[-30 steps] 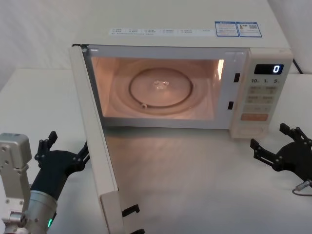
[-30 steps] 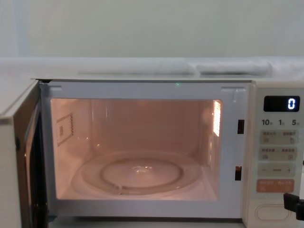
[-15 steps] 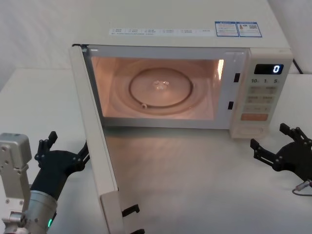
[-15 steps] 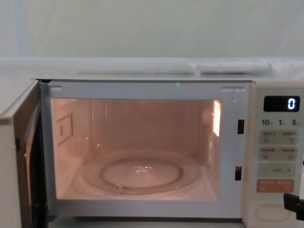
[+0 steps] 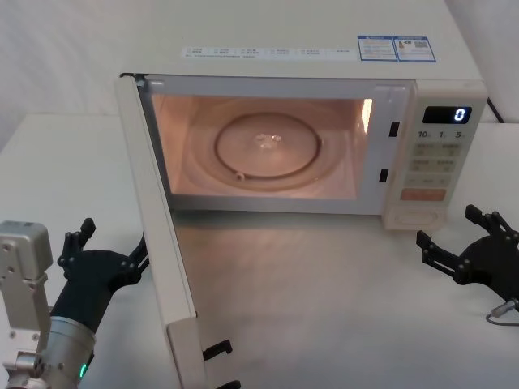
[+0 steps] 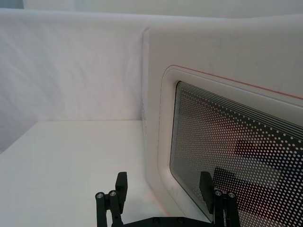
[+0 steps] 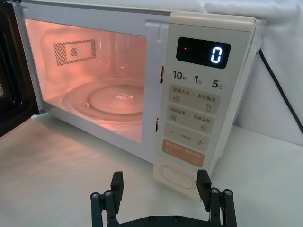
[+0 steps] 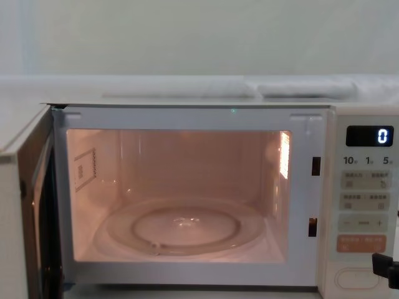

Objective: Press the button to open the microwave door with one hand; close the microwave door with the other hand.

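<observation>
A: Checking state: microwave door [image 5: 156,235] is swung wide, standing out toward the front-left of the tabletop [image 5: 324,284]. Cavity lit, turntable [image 5: 268,146] bare. So the press looks done, closing is what's left.

B: Where's the microwave [image 5: 324,65]?

A: Back edge of the tabletop, centre. Button [image 7: 178,176] is low on the panel on the right side, under the orange key [image 7: 183,153], nothing touching it.

B: Grippers?

A: Left gripper [image 5: 109,258] sits near the front-left corner, just beside the door's outer face, fingers spread, nothing held. Its wrist view looks straight at the dotted window [image 6: 246,156], with the fingertips [image 6: 121,182] close to the door. Can't tell if it's touching. Right gripper [image 5: 468,247] is by the right edge, in front of the panel, also spread and empty, apart from the microwave.

B: How to close it well?

A: My call: left one pushes on the outer face, out toward the free edge and away from the hinge for leverage. Contact the cream frame, not the glass. Follow the door's arc, don't shove straight, and push through until the latch hooks [image 5: 217,350] seat. Right one should stay clear of the opening.
</observation>
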Controlling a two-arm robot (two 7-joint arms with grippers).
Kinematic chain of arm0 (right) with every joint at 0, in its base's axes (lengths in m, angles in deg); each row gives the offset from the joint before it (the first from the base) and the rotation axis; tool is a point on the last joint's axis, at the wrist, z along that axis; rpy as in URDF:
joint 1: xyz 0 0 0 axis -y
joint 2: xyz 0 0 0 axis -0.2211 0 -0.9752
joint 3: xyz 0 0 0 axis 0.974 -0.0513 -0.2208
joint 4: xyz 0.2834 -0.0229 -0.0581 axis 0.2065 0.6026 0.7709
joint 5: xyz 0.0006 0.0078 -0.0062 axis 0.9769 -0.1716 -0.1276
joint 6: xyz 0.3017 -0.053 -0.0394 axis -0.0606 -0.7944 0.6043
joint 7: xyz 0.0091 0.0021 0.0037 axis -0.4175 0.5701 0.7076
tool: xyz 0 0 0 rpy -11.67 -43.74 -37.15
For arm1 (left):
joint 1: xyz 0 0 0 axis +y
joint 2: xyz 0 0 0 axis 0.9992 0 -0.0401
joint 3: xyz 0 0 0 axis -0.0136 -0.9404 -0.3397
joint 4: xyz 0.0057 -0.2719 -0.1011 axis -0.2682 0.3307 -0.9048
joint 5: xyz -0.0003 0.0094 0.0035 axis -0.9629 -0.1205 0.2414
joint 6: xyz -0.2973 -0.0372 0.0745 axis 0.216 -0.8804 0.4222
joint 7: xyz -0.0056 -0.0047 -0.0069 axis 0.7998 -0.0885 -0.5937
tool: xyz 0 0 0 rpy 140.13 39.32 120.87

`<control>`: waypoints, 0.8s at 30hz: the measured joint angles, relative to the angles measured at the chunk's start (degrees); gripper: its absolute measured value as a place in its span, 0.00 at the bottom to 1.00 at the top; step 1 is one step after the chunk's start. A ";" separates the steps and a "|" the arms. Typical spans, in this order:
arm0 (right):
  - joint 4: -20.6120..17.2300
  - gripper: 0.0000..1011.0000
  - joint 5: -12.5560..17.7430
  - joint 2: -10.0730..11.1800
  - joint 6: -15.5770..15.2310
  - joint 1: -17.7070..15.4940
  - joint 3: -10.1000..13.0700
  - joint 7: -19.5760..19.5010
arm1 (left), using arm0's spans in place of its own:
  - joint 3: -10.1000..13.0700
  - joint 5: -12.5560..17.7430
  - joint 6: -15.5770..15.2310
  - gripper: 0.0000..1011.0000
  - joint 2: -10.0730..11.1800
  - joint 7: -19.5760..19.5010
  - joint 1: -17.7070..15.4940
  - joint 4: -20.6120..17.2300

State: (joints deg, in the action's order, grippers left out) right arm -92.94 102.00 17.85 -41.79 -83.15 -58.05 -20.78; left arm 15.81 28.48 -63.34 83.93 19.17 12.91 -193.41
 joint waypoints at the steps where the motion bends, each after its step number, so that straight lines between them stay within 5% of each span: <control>1: 0.00 0.99 0.00 0.00 0.00 0.00 0.00 0.00 | 0.00 0.00 0.00 0.99 0.00 0.01 0.00 0.00; 11: 0.00 0.99 0.00 0.00 0.00 0.00 0.00 0.00 | 0.00 0.00 0.00 0.81 0.00 0.00 0.00 0.00; 24: 0.00 0.99 0.00 0.00 0.00 0.00 0.00 0.00 | 0.00 0.00 0.00 0.36 0.00 0.00 0.00 0.00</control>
State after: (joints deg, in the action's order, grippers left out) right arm -92.95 102.00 17.85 -41.79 -83.15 -58.05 -20.78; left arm 15.81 28.48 -63.34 83.93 19.17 12.91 -193.41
